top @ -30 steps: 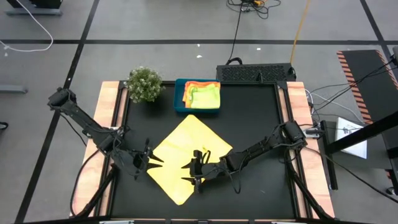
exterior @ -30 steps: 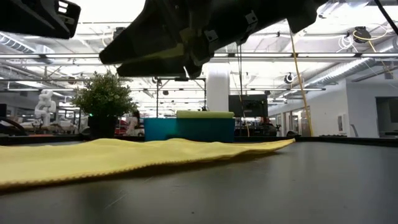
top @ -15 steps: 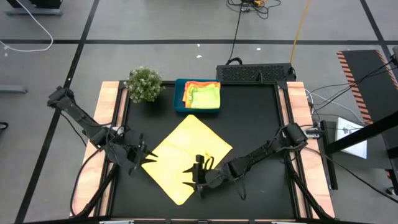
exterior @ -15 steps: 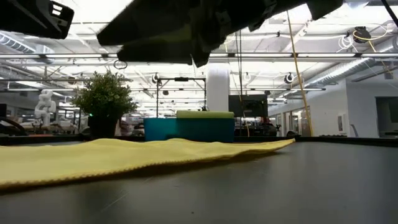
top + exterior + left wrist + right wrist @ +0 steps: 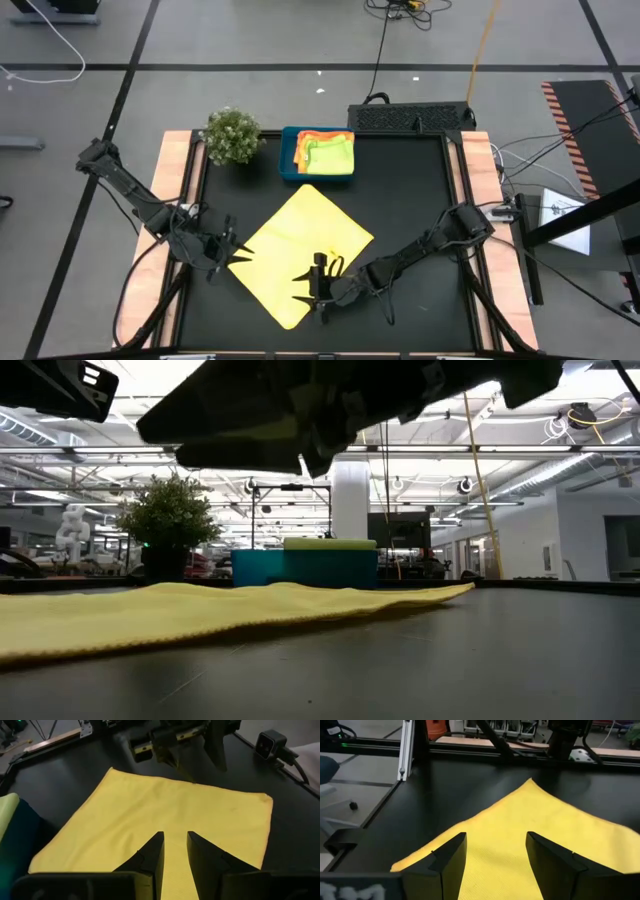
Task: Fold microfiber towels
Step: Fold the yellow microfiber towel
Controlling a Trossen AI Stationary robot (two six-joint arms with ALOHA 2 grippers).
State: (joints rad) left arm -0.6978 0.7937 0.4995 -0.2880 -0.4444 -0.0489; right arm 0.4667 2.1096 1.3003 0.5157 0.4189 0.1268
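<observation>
— On the black tabletop (image 5: 410, 200), what lies where?

— One yellow towel (image 5: 300, 250) is spread flat, turned like a diamond, one corner toward the blue tray (image 5: 290, 165). More folded towels (image 5: 325, 152), orange, yellow and lime green, sit stacked in that tray at the far edge. A small green plant (image 5: 232, 135) stands just beside the tray, on its left.

— And the left claw (image 5: 237, 254)?

— It hovers at the diamond's left corner, pointing toward the cloth. In its wrist view the two fingers (image 5: 152, 855) stand slightly parted, a narrow gap between them, with nothing pinched; the yellow towel lies below and ahead of them.

— The right claw (image 5: 308, 284)?

— Over the towel's near-right edge, facing left. Its fingers (image 5: 451, 851) are spread wide, released, gripping nothing; the cloth shows flat between them.

— Does either touch the towel?

— Cannot tell from above. From table height, the dark arm body (image 5: 330, 400) hangs clear above the cloth.
</observation>
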